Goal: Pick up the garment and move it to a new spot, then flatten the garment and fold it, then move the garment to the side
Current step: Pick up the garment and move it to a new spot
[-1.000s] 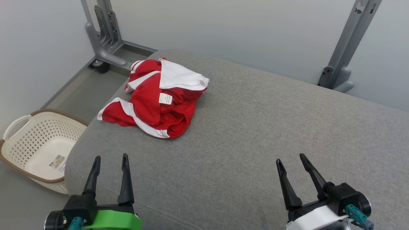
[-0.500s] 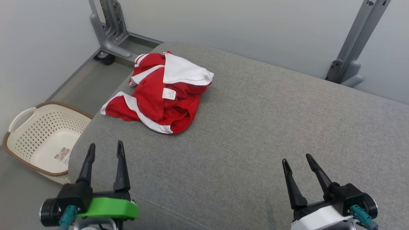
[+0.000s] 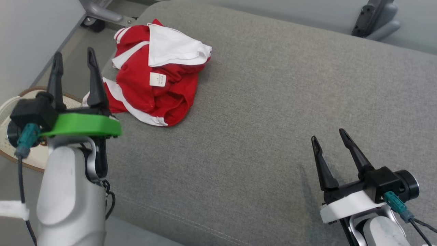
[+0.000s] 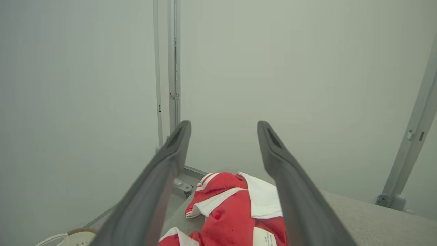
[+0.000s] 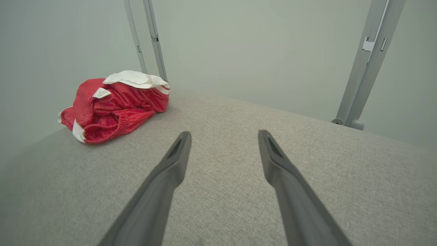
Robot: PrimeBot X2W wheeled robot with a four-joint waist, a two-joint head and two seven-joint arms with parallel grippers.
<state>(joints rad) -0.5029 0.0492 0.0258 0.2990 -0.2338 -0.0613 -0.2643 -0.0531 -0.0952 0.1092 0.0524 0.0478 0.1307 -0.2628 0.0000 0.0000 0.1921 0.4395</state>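
The garment (image 3: 153, 78) is a crumpled red piece with white trim and a white label, lying at the far left of the grey cushioned surface (image 3: 273, 102). It also shows in the left wrist view (image 4: 235, 208) and the right wrist view (image 5: 112, 106). My left gripper (image 3: 73, 56) is open, raised just left of the garment, with nothing between its fingers. Low on the right my right gripper (image 3: 329, 135) stands open and empty over bare cushion, well away from the garment.
A cream perforated laundry basket (image 3: 13, 106) sits on the floor left of the cushion, partly behind my left arm. Grey metal frame posts (image 3: 375, 18) stand at the back right and back left (image 3: 97, 12). Pale walls close the space behind.
The head camera has tilted down, shifting the whole picture. My left gripper has risen and moved forward to beside the garment. The right gripper has come slightly forward. The garment lies as before.
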